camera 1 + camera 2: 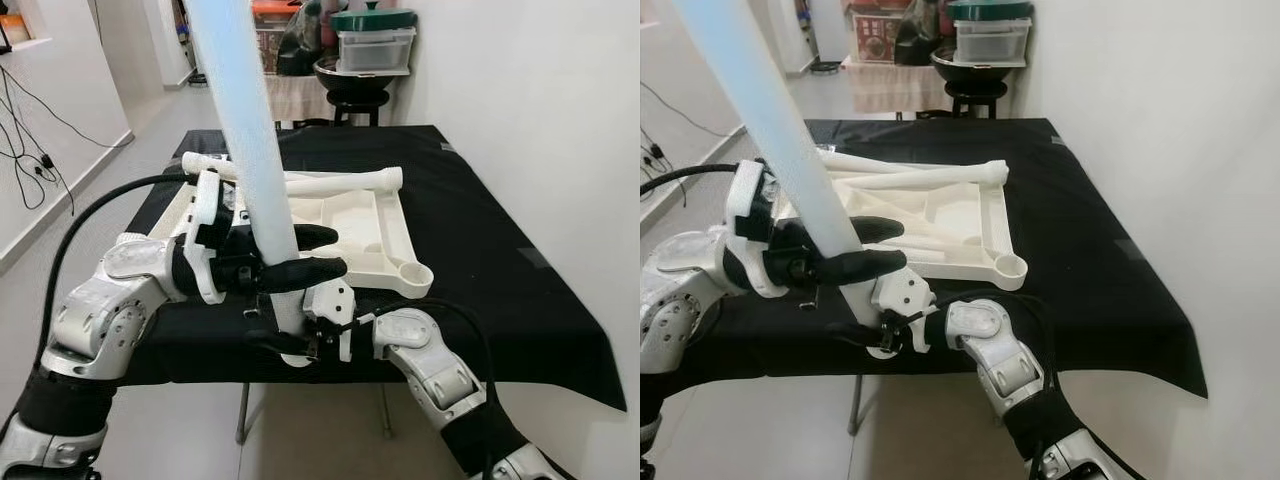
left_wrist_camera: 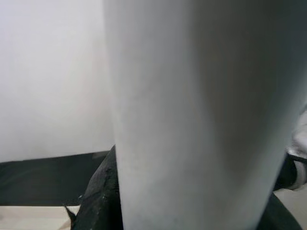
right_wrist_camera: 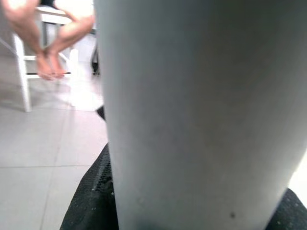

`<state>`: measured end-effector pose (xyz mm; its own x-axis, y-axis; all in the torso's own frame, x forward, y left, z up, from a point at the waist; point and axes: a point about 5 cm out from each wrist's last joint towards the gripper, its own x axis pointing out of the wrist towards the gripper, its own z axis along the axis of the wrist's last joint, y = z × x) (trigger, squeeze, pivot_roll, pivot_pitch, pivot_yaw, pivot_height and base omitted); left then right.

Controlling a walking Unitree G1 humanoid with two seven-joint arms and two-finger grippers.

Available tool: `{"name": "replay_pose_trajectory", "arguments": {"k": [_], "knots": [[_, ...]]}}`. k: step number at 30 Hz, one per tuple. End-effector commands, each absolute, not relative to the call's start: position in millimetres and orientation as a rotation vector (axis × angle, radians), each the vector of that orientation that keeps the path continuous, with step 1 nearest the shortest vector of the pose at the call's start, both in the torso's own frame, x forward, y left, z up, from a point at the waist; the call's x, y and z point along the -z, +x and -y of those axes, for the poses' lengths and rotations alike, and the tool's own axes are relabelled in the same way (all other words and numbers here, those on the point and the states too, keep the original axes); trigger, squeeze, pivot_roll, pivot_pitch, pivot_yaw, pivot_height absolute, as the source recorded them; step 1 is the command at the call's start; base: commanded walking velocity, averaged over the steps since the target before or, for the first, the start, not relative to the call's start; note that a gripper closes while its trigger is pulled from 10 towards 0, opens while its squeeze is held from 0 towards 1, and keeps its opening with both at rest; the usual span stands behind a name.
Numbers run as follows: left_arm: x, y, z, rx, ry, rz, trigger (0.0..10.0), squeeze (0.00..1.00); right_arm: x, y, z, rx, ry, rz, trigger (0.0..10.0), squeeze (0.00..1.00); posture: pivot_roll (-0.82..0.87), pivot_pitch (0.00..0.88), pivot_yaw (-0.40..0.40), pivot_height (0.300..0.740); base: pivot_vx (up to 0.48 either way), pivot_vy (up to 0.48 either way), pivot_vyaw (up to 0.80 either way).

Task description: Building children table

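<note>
Both grippers, left gripper (image 1: 300, 255) above right gripper (image 1: 290, 345), clamp white table leg (image 1: 250, 150) at table edge (image 1: 400, 368).

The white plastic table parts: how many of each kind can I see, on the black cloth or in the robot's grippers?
White round table legs: 4, one held upright by the left gripper and right gripper, three lying on the tabletop
White upturned plastic tabletop: 1
Total: 5

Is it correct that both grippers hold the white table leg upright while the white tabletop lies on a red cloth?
Not quite: the cloth is black, as the left eye view shows. The rest holds: the left gripper and right gripper hold the white table leg upright, and the tabletop lies on it.
</note>
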<state>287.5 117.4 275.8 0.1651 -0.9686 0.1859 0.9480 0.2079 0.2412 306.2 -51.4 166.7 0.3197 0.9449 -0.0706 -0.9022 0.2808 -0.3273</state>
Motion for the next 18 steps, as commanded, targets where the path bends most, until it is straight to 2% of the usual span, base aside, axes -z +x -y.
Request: {"name": "replay_pose_trajectory", "arguments": {"k": [1,2,3,9,10,11,18], "knots": [[-278,292,-107,1.330,0.050,0.349,10.0,0.00,-170,310,44,-1.210,-0.369,0.159,0.0,0.00,-0.01,0.000,0.000,0.740,0.000,0.000,0.00],[-282,300,-111,1.228,0.008,0.373,10.0,1.00,-171,312,45,-1.193,-0.367,0.163,0.0,0.00,0.00,0.000,-0.002,0.740,0.000,0.000,0.00],[-286,308,-117,1.122,-0.048,0.397,10.0,1.00,-171,313,46,-1.176,-0.365,0.167,0.0,0.00,0.00,0.000,-0.002,0.740,0.000,0.000,0.00],[-290,314,-126,1.026,-0.077,0.434,10.0,1.00,-174,316,46,-1.150,-0.347,0.177,0.0,0.00,0.00,0.000,-0.002,0.740,0.000,0.000,0.00],[-294,323,-143,0.848,-0.124,0.477,10.0,1.00,-177,321,49,-1.098,-0.326,0.192,0.0,0.00,0.00,0.000,0.000,0.740,0.000,0.000,0.00],[-294,326,-151,0.779,-0.144,0.485,10.0,1.00,-179,324,50,-1.075,-0.321,0.197,0.0,0.00,0.00,0.000,0.000,0.740,0.000,0.000,0.00],[-293,331,-172,0.608,-0.160,0.508,10.0,1.00,-183,331,55,-1.003,-0.301,0.210,0.0,0.00,0.00,0.000,-0.003,0.740,0.000,0.000,0.00]]}}
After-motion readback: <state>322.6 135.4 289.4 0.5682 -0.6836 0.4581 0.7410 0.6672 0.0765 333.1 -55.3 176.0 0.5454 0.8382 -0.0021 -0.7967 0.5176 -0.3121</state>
